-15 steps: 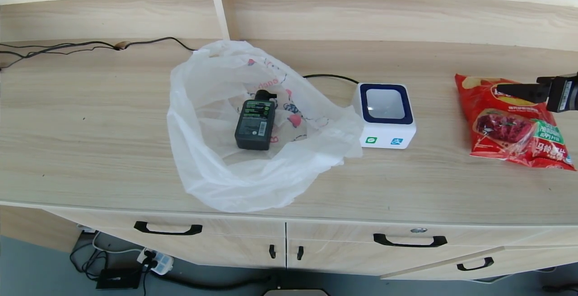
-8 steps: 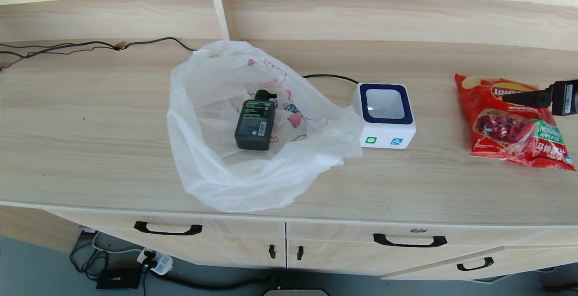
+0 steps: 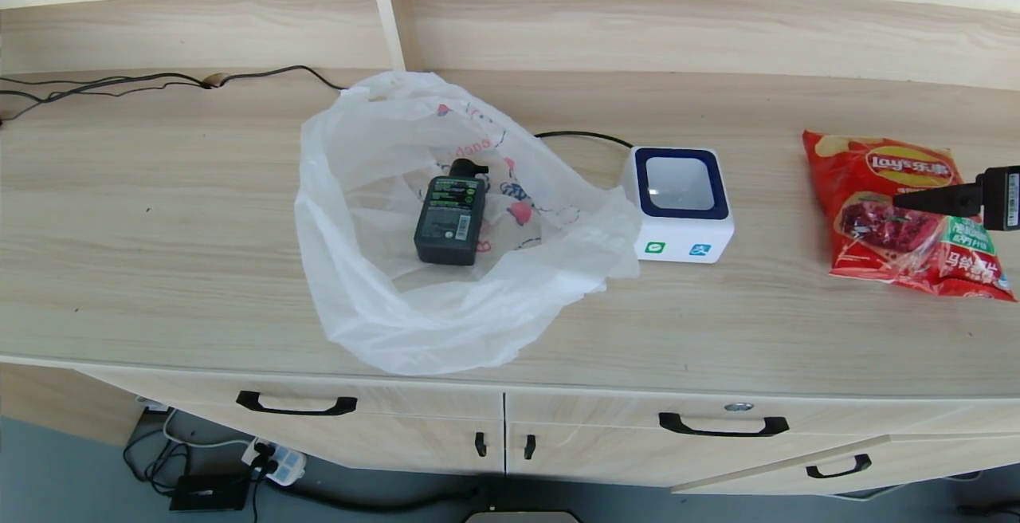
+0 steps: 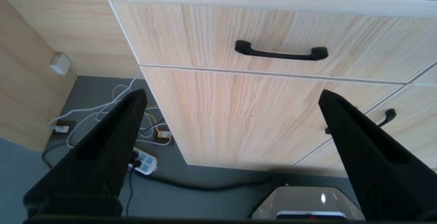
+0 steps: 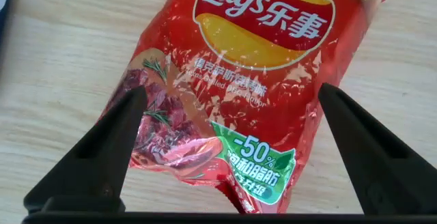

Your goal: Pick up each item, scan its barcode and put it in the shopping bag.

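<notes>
A red bag of chips [image 3: 892, 220] lies flat at the right end of the wooden counter [image 3: 159, 212]. My right gripper [image 3: 904, 199] hovers over the middle of the bag, open. In the right wrist view its fingers [image 5: 102, 156] straddle the bag of chips [image 5: 232, 115] with a wide gap. The white shopping bag [image 3: 446, 332] lies open at the counter's middle, with a dark bottle [image 3: 451, 216] inside. A white scanner [image 3: 681, 204] with a blue-framed window stands between bag and chips. My left gripper [image 4: 232, 98] is open, low in front of the drawers.
Black cables [image 3: 119, 84] run along the back left, and the scanner's cable [image 3: 582, 136] curves behind the shopping bag. A raised shelf wall [image 3: 637, 37] bounds the back. Drawers with black handles [image 4: 280, 50] sit under the counter; a power strip [image 3: 275, 459] lies on the floor.
My right gripper has moved nearer along the bag of chips, from its far end to its middle, and drawn a little to the right. Nothing else has moved.
</notes>
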You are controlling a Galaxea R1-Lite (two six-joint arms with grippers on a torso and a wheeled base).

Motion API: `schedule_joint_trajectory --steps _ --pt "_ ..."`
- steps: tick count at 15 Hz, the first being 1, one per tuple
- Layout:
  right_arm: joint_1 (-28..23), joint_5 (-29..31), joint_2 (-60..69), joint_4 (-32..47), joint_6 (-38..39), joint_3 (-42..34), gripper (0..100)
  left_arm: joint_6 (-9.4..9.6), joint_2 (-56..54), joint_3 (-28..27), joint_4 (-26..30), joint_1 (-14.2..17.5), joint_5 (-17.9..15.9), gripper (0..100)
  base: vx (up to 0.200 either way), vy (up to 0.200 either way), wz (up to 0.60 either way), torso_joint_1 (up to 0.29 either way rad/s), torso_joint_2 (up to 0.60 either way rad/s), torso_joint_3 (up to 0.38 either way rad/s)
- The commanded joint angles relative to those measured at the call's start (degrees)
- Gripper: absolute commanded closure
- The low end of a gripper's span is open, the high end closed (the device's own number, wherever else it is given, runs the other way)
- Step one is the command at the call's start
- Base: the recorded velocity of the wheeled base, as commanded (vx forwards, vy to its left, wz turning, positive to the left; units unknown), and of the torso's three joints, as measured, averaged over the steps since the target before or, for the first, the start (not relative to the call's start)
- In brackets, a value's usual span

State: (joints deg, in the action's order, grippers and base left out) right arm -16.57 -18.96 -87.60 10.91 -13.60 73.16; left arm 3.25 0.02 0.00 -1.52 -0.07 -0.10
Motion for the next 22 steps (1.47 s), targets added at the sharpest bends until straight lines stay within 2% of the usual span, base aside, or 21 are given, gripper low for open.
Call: schedule_joint_trajectory --steps 1,5,7,10,12,14,17,22 --pt "-0.13 -0.20 1.29 -0.36 -0.02 -2.40 0 0.08 -0.02 0.00 0.03 -0.01 0.01 0 0.000 0.000 0.00 0.000 0.00 0.000" --pt "4.61 0.24 0.68 -0.45 4.11 -2.76 0 0.35 -0.02 0.00 0.29 -0.01 -0.08 0 0.000 0.000 0.00 0.000 0.00 0.000" --pt "4.44 1.38 -0.46 -0.72 3.67 -2.58 0 1.32 -0.02 0.00 0.29 -0.01 -0.08 0 0.000 0.000 0.00 0.000 0.00 0.000" --pt "5.58 1.64 -3.01 -1.77 5.17 0.06 0 1.32 -0.02 0.00 0.03 0.07 -0.17 0 0.000 0.000 0.00 0.000 0.00 0.000" --pt "5.58 3.40 -5.65 -1.24 5.96 5.15 0 1.49 -0.02 0.00 -0.06 -0.01 -0.17 0 0.000 0.000 0.00 0.000 0.00 0.000" --pt "5.58 4.19 -6.62 3.15 6.13 9.81 0 1.32 -0.02 0.00 -0.06 -0.01 -0.17 0 0.000 0.000 0.00 0.000 0.00 0.000" --pt "5.93 9.90 -7.41 5.44 6.31 10.60 0 1.32 -0.02 0.00 0.03 0.07 -0.17 0 0.000 0.000 0.00 0.000 0.00 0.000" --pt "5.93 10.34 -10.22 6.76 6.31 12.01 0 1.23 -0.02 0.00 0.03 -0.01 -0.17 0 0.000 0.000 0.00 0.000 0.00 0.000"
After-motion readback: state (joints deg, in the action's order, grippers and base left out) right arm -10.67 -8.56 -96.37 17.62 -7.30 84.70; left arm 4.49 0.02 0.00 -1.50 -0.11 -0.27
